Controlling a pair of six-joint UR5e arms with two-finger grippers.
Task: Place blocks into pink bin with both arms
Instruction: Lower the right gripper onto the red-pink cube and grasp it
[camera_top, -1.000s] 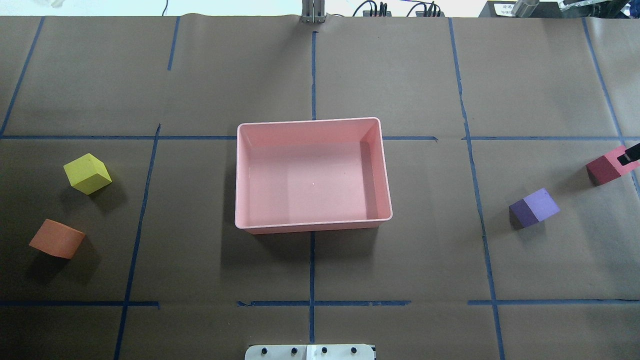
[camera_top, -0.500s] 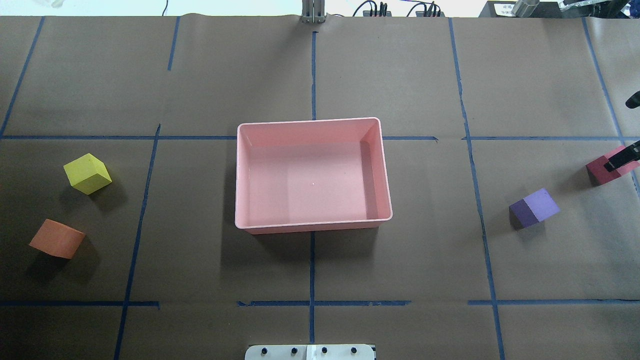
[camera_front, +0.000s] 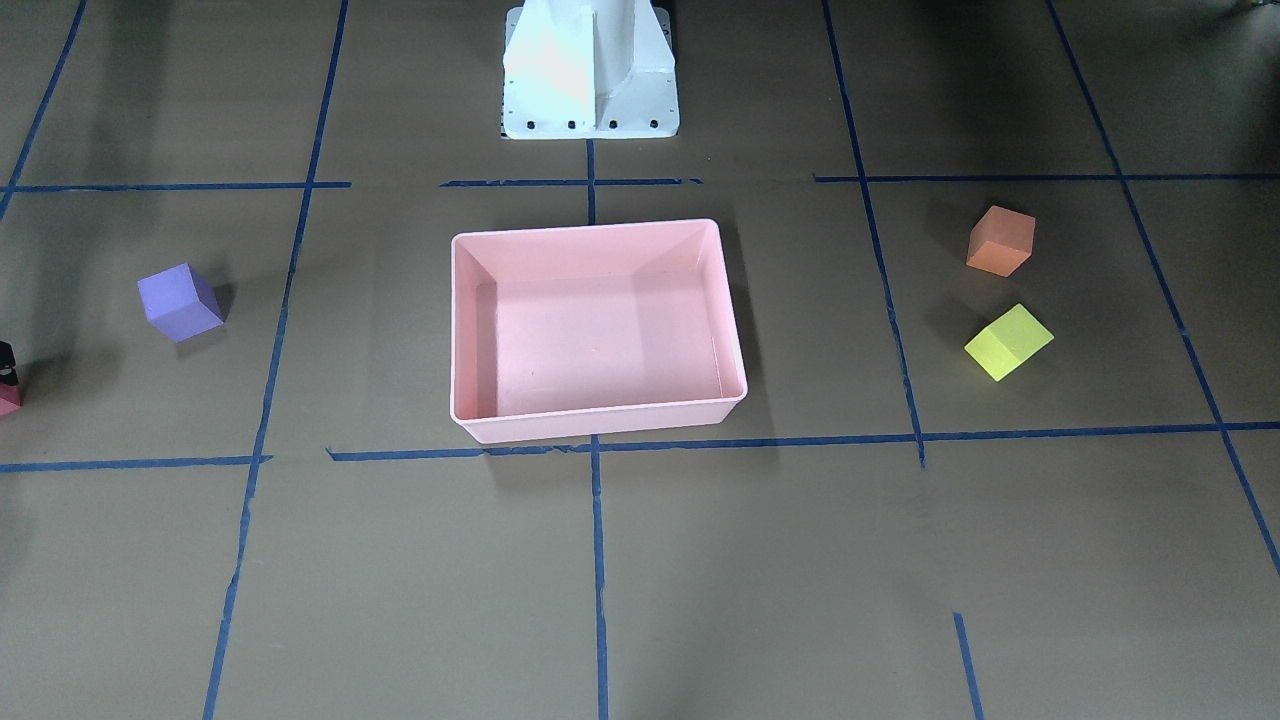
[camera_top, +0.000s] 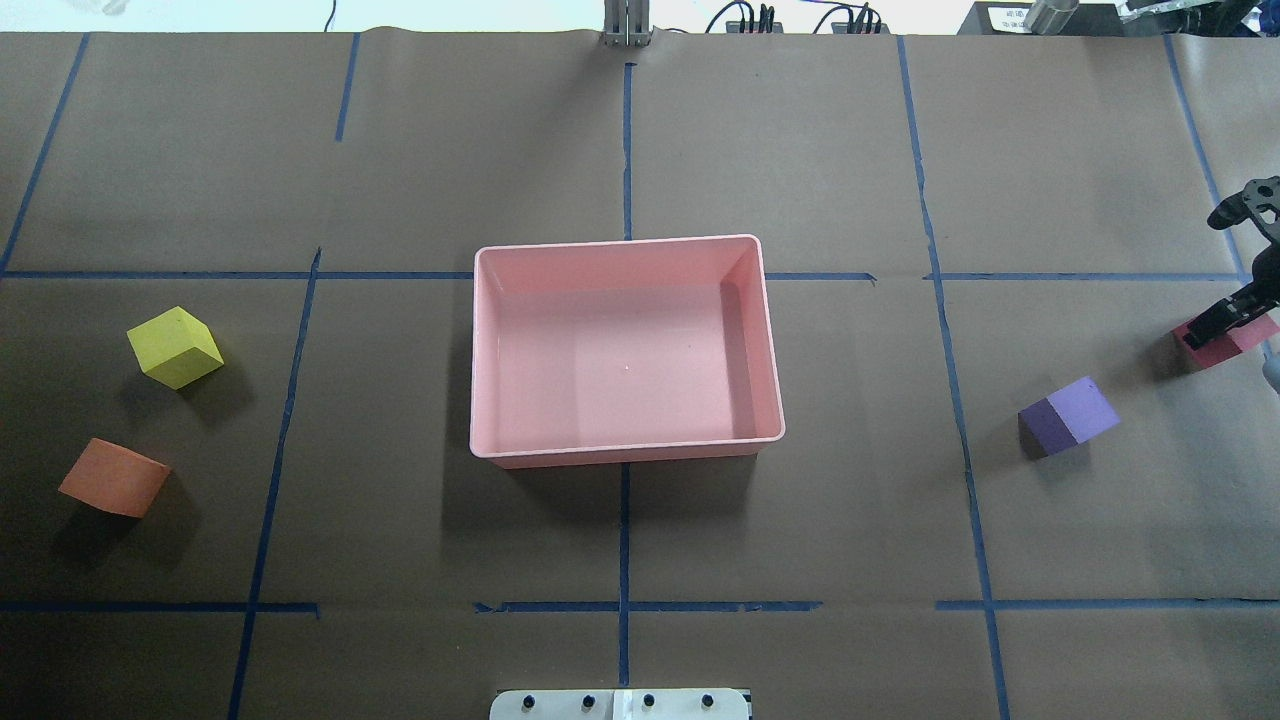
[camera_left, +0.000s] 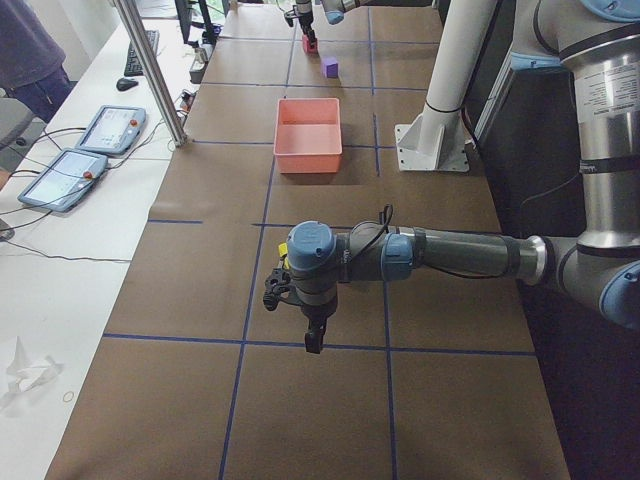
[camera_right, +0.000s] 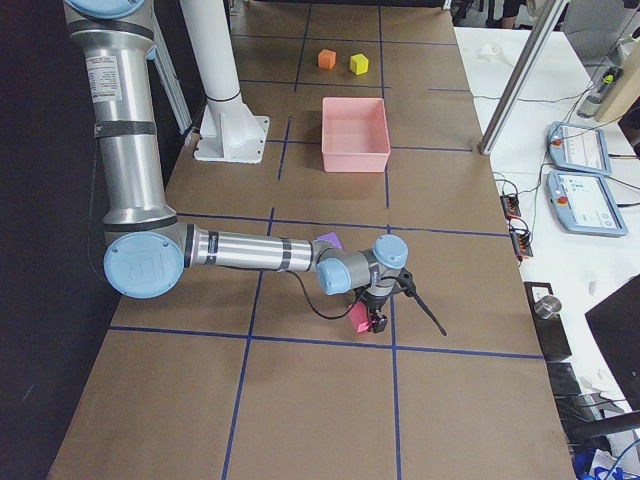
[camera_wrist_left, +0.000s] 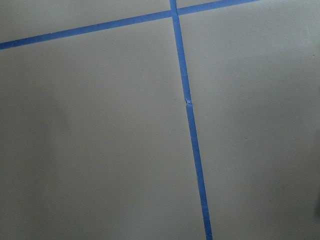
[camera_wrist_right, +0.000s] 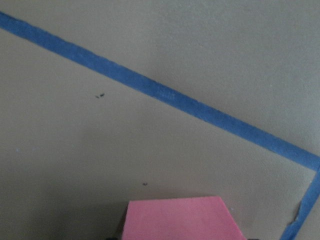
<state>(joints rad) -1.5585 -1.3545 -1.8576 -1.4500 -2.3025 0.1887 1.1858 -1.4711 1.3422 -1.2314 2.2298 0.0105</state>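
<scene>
Matte brown paper (camera_top: 850, 500) marked with blue tape (camera_top: 624, 540) covers the tabletop (camera_top: 400, 560); the pink bin (camera_top: 620, 452) is smooth, slightly glossy plastic; the yellow block (camera_top: 174, 346) beside it, matte foam.

Looks like a robotics lab: table (camera_top: 400, 150) under brown paper gridded with blue tape (camera_top: 624, 540), touchscreen controllers (camera_left: 108, 128) on a white side bench (camera_left: 70, 300), white robot pedestal (camera_front: 590, 70).
</scene>
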